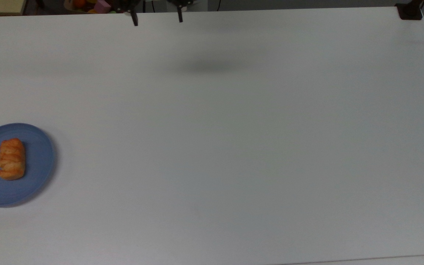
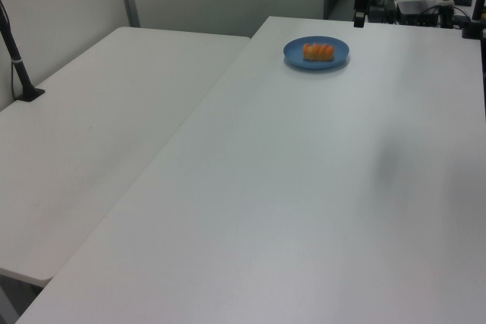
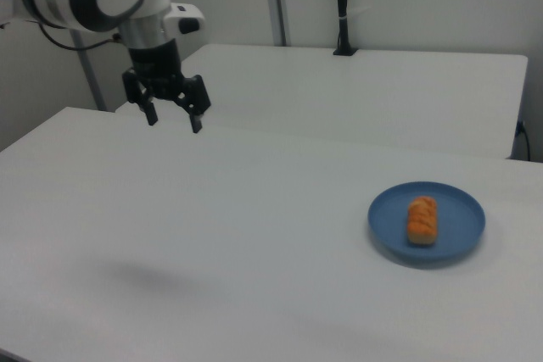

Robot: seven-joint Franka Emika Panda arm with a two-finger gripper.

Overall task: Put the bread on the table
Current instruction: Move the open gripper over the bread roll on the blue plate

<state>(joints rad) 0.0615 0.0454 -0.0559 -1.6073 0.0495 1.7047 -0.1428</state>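
The bread [image 1: 11, 159], a small golden-orange ridged loaf, lies on a round blue plate [image 1: 37, 173] at the top view's left edge; the bread [image 3: 422, 219] and plate [image 3: 462, 218] also sit at the right view's right, and the bread [image 2: 318, 51] on its plate [image 2: 340, 55] lies far back in the left view. The white table [image 1: 234, 140] spreads wide. My gripper [image 3: 174, 118] hangs open and empty high above the table, far from the bread; its fingertips [image 1: 135, 21] poke in at the top view's upper edge.
A second white table [image 3: 382, 91] stands beyond the first, with a black post [image 3: 341, 6] on it. A black clamp [image 1: 410, 11] sits at the top view's upper right corner. Colourful objects [image 1: 98, 5] lie off the table's far edge.
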